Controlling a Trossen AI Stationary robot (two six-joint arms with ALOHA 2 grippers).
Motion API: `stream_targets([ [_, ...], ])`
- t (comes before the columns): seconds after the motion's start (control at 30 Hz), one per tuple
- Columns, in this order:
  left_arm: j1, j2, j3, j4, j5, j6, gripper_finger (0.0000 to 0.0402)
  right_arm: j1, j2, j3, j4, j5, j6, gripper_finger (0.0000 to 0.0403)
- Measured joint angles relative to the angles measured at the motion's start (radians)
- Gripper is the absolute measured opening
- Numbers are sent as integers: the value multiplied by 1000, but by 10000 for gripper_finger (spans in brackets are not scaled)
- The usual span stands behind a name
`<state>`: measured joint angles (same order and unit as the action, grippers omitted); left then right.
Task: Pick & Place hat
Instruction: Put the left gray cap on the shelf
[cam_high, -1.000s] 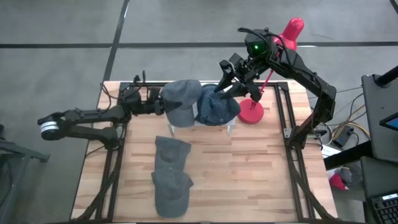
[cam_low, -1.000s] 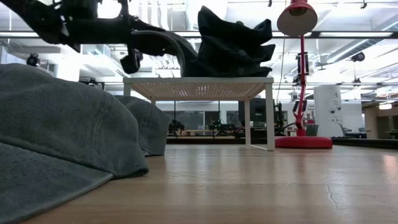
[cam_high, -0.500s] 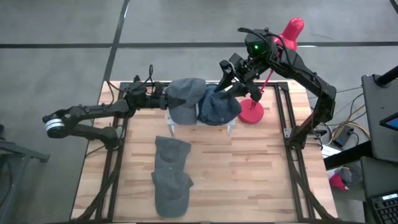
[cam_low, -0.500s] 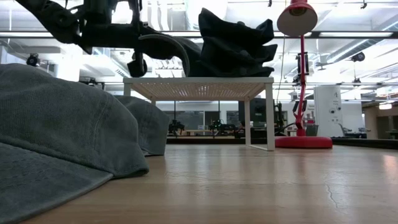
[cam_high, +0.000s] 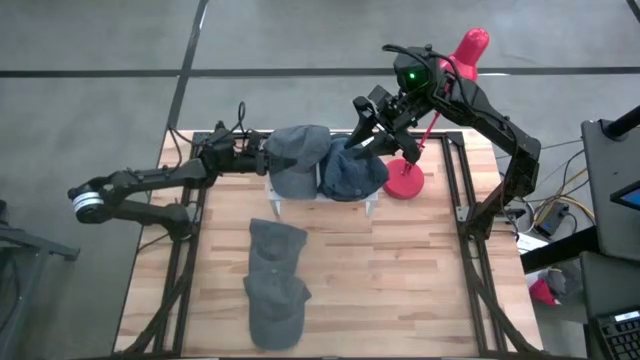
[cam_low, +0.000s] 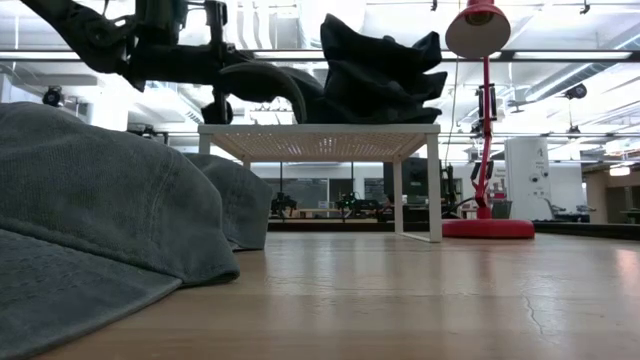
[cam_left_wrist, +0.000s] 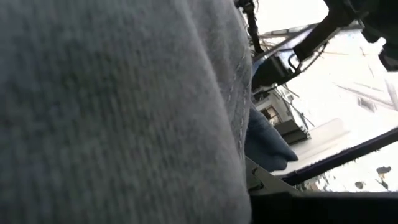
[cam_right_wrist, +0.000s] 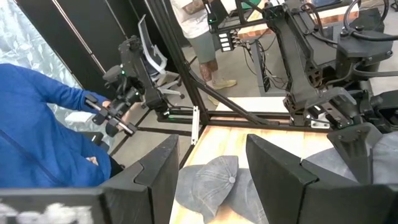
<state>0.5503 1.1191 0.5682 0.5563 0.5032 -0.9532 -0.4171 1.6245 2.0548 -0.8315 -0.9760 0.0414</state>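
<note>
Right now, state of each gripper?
Left gripper: closed on the grey hat over the white rack.
Right gripper: fingers open, holding nothing, above the blue hat.

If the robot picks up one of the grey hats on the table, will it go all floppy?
Probably floppy. The two grey hats lie slumped and creased on the wooden table, like soft cloth. Likely light too: the hat held by the left gripper bends over the white stand.
</note>
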Motion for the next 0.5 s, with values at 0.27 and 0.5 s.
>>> stream_targets([
  [0.27, 41, -11, -2, -8, 128, 67, 5, 0, 0, 0, 4, 0, 0, 183],
  [0.5, 67, -11, -2, -41, 140, 130, 5, 0, 0, 0, 14, 1, 2, 182],
])
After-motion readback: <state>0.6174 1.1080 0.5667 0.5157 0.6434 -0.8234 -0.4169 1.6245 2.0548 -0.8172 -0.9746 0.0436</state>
